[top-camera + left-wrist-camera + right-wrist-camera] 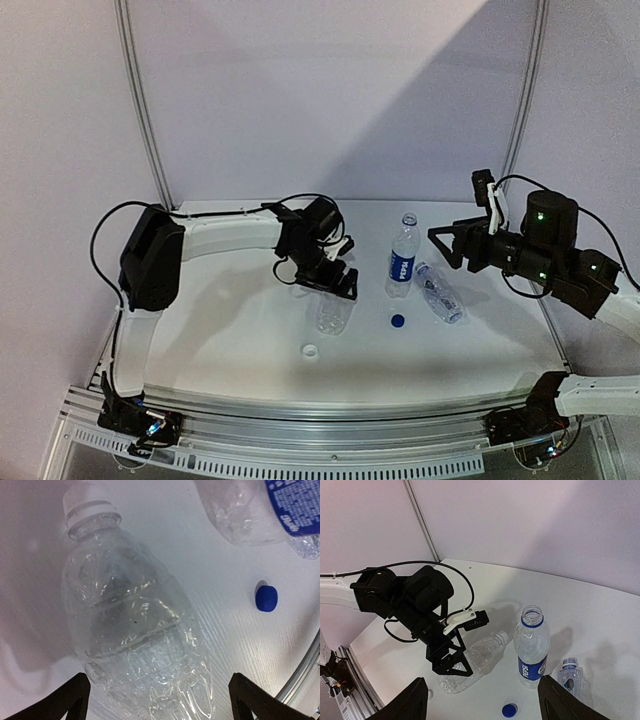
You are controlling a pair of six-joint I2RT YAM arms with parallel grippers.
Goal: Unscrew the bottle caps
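A plain clear bottle [135, 625] lies on the table with its white cap [90, 507] screwed on. My left gripper [160, 705] hangs open over the bottle's base end, one finger on each side and neither touching it; from above the left gripper [325, 278] hides the neck. The blue-label bottle [402, 262] stands upright with no cap. A third dented bottle [440, 292] lies beside it, its neck open. A blue cap [397, 321] and a white cap [310, 351] lie loose on the table. My right gripper [447, 247] is open and empty, raised to the right of the bottles.
The white table [480, 350] has a raised metal rail along its near edge [330, 415]. Grey walls and two upright poles stand behind. The left arm's black cable [465, 585] loops above the lying bottle.
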